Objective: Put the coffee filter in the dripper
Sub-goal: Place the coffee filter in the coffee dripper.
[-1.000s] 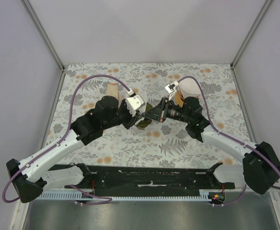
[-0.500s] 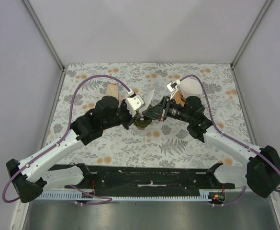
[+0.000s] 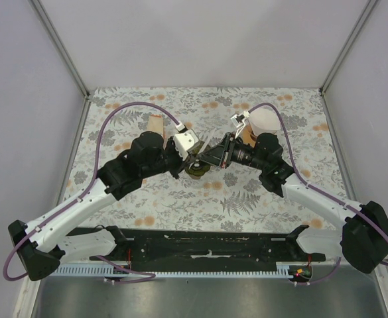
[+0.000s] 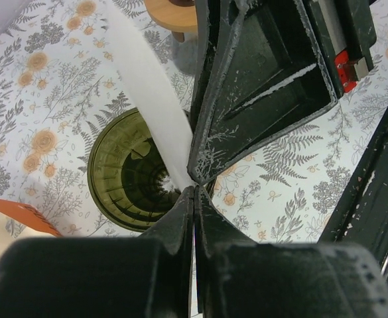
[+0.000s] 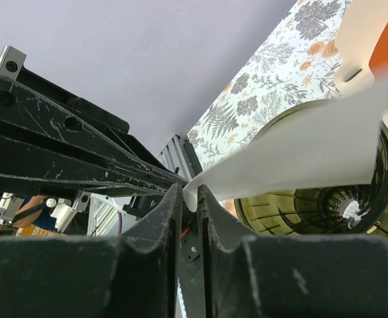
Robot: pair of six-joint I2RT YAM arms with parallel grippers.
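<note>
No text, label, brand or number can be read; the coffee filter (image 4: pixel 148 96) at the jaw tips and the dripper (image 4: pixel 117 173) beneath them show no print.

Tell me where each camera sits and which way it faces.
Top: above and behind, facing down on the table; left arm and right arm show.
Left wrist: on the left arm, facing down into the dripper; own jaws, shut on the filter.
Right wrist: on the right arm, facing sideways, low over the dripper; own jaws at the filter's corner.
Shared: both wrists see filter and dripper.
</note>
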